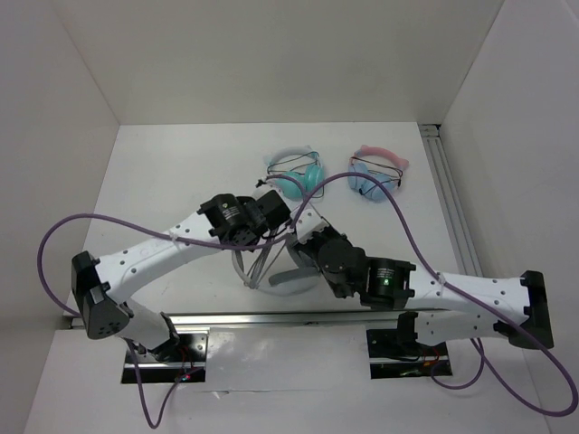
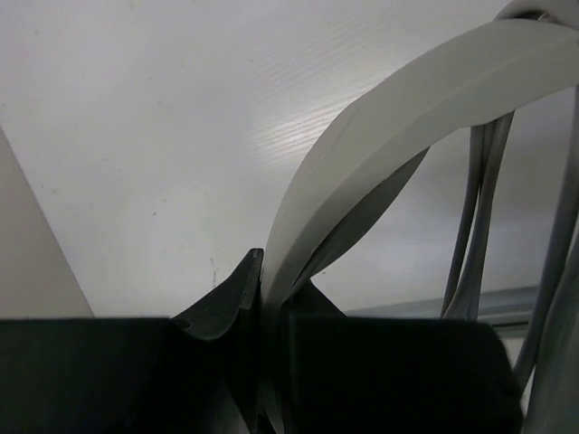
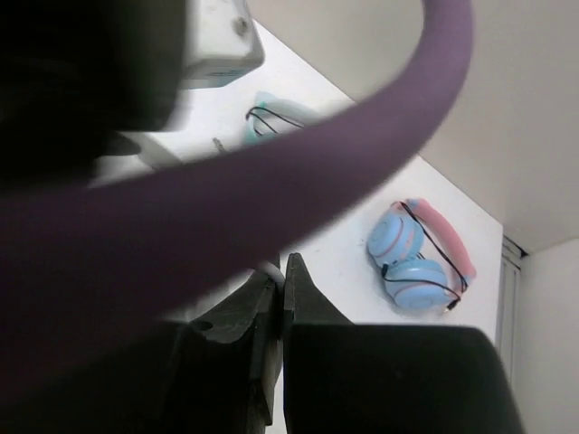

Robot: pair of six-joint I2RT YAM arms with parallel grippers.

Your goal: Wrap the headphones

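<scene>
Mid-table between the arms, your left gripper [image 2: 271, 289] clamps the headphones [image 1: 291, 278] by the headband [image 2: 380, 117], right gripper [image 3: 280, 282] pinched shut, contents unclear; tug the cable [image 2: 470, 217] hard and the headband may slip out

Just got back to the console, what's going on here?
The left gripper is clamped on the headphones by their wide grey headband, with strands of their cable hanging beside it. The right gripper is shut close by; whether it pinches the cable is unclear. The teal pair and pink-banded pair lie untouched farther back.
</scene>
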